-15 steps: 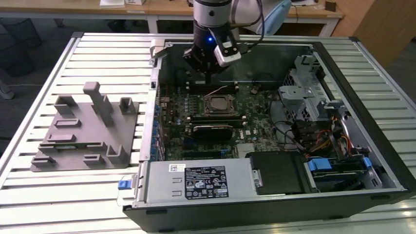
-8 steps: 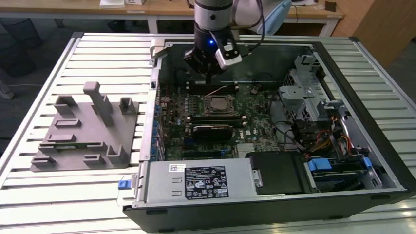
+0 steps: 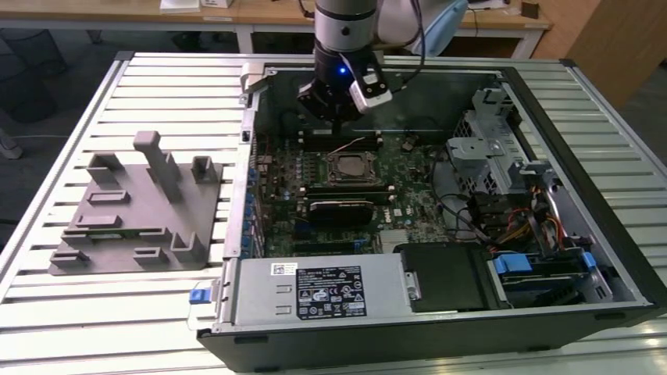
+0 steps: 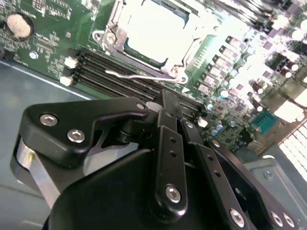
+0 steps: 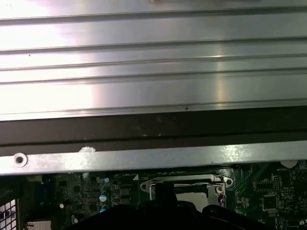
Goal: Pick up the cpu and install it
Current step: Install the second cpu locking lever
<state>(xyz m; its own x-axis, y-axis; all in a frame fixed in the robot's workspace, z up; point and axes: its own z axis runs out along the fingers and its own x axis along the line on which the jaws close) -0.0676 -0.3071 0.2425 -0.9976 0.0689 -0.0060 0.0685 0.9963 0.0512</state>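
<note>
Silver-grey cpu [image 4: 156, 36] seated in its socket frame [image 4: 115, 28], gripper [image 3: 336, 119] above it, jaws shut on nothing

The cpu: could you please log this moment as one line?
cpu: in socket | gripper: above memory slots beside socket | case: open

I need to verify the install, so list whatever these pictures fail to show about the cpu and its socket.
1. Second wrist view: glare washes out the pale square in the socket. It is probably the cpu, but its seating cannot be judged.
2. First wrist view: the gripper hides much of the socket.
3. Exterior view: the socket's contents are too small to tell, and the tray's blocks hide its slots.
</note>
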